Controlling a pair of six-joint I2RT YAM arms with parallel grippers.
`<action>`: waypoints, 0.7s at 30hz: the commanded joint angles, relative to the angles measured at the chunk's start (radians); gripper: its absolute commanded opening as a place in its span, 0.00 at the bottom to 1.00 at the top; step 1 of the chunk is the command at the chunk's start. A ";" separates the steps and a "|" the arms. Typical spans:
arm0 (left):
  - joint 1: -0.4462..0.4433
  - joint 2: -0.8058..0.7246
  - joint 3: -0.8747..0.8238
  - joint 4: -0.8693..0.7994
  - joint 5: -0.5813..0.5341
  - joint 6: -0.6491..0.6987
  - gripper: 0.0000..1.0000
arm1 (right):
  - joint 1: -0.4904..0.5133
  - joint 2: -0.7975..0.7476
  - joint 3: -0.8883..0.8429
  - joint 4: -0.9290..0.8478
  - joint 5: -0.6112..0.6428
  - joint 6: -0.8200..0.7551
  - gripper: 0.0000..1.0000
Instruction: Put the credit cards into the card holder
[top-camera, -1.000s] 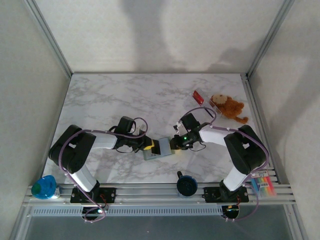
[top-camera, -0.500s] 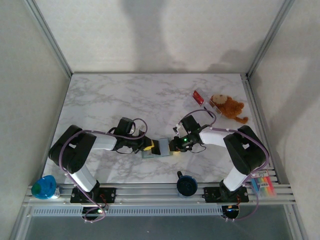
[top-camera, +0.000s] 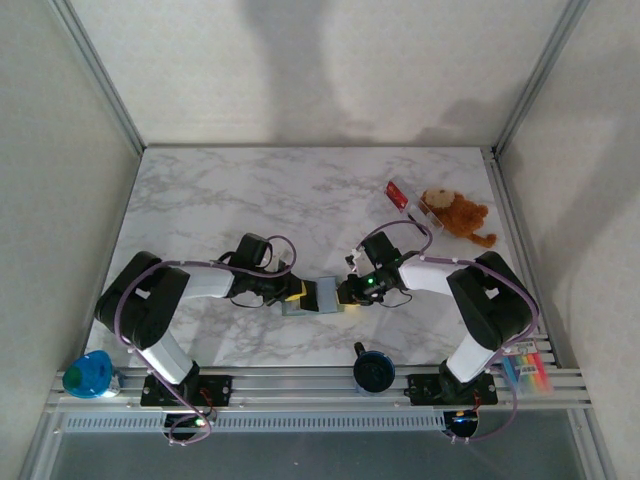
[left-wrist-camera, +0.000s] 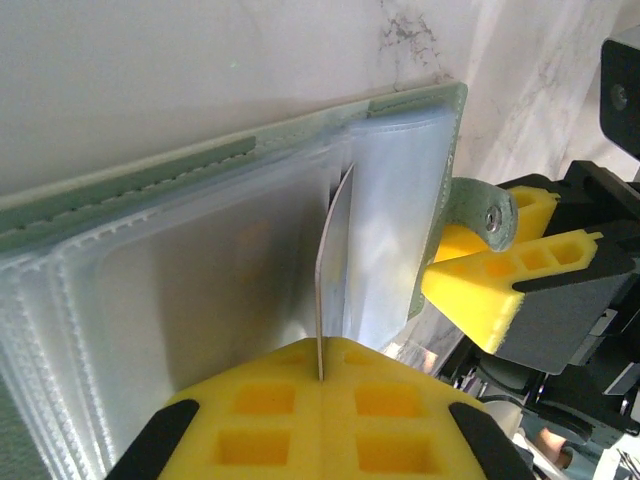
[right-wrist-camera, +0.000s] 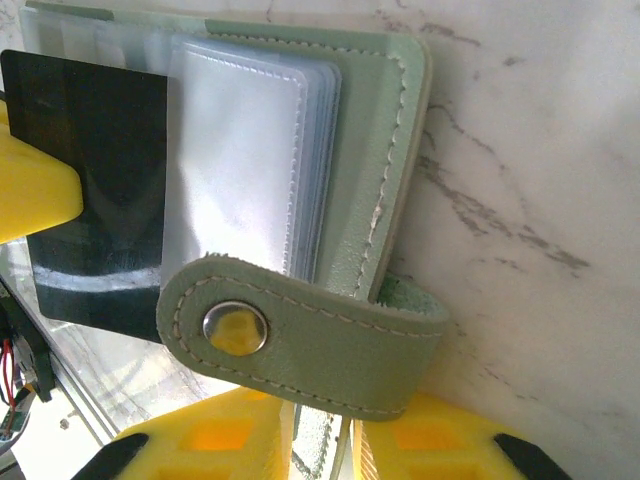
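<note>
The grey-green card holder (top-camera: 321, 297) lies open between both grippers, its clear sleeves (right-wrist-camera: 240, 160) fanned out. My left gripper (left-wrist-camera: 322, 375) is shut on a credit card (left-wrist-camera: 335, 240), seen edge-on, whose far end sits among the sleeves. From the right wrist that card (right-wrist-camera: 100, 180) looks dark with a pale curved stripe and lies partly under a sleeve. My right gripper (right-wrist-camera: 345, 440) is part open around the holder's green cover edge, just below the snap strap (right-wrist-camera: 300, 340). A clear box with a red label lies at the back right.
A brown plush toy (top-camera: 456, 212) lies beside the clear box near the right wall. A dark blue mug (top-camera: 372, 368) sits on the front rail, a blue object (top-camera: 88, 374) at the front left corner, and coloured markers (top-camera: 527, 367) at the front right.
The right gripper has shifted slightly toward the front rail. The left grip holds as before.
</note>
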 joint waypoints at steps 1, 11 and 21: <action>-0.011 0.021 0.036 -0.119 -0.094 0.058 0.00 | 0.012 -0.005 -0.006 -0.023 -0.014 -0.001 0.21; -0.046 0.028 0.113 -0.233 -0.174 0.102 0.00 | 0.011 -0.018 0.002 -0.050 -0.013 -0.011 0.18; -0.060 0.004 0.145 -0.334 -0.236 0.150 0.00 | 0.012 -0.018 -0.006 -0.037 -0.008 -0.012 0.16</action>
